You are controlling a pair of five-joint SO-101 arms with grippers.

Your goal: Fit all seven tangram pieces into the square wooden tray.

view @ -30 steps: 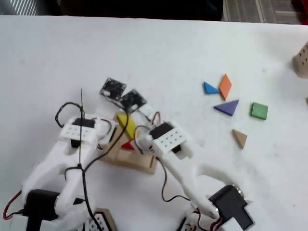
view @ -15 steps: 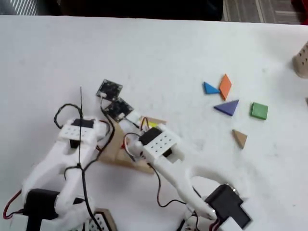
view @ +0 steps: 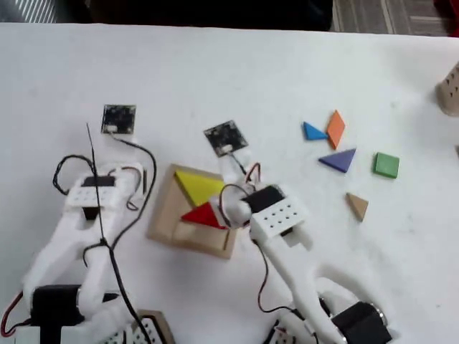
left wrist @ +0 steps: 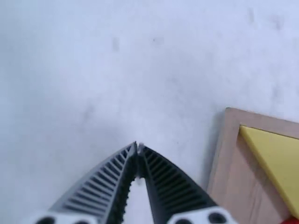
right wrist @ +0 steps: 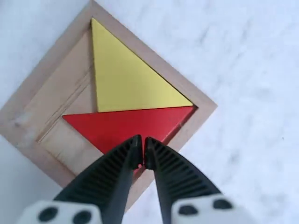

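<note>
The square wooden tray [view: 161, 216] lies between the two arms and holds a yellow triangle [view: 199, 186] and a red triangle [view: 203, 215], edge to edge. My left gripper [left wrist: 138, 147] is shut and empty over bare table, beside the tray's corner [left wrist: 225, 140]. My right gripper [right wrist: 142, 142] is shut and empty just above the red triangle [right wrist: 126, 125], near the tray rim [right wrist: 202, 111]. Loose on the table to the right lie a blue triangle [view: 313, 131], an orange parallelogram [view: 336, 128], a purple triangle [view: 338, 159], a green square [view: 386, 165] and a tan triangle [view: 357, 206].
A tan perforated object [view: 450, 89] stands at the far right edge. A small wooden block [view: 154, 326] sits at the front by the left arm's base. Black and red cables trail around both arms. White table stretches behind the tray.
Both arms have drawn apart from over the tray, the left one to the left and the right one to the right. The yellow and red triangles now show more.
</note>
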